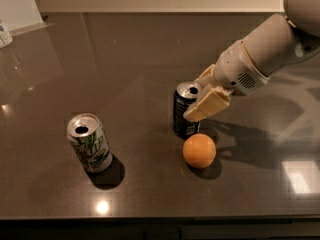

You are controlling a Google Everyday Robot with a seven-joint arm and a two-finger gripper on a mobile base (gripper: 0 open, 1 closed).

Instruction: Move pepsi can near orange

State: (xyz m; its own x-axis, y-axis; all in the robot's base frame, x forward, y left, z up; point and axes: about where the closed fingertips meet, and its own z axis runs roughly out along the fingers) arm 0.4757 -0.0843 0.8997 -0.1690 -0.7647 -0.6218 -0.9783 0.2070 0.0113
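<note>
We judge the pepsi can (183, 119), upright just behind-left of the orange (199, 150), light, thin-walled, slick, best taken mid-body gently; gripper (200, 98) just behind the orange, grasp: cannot tell.

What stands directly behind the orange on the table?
The pepsi can stands upright just behind the orange. The tool is at the can's upper right and covers that side; whether it grips the can, we cannot tell.
</note>
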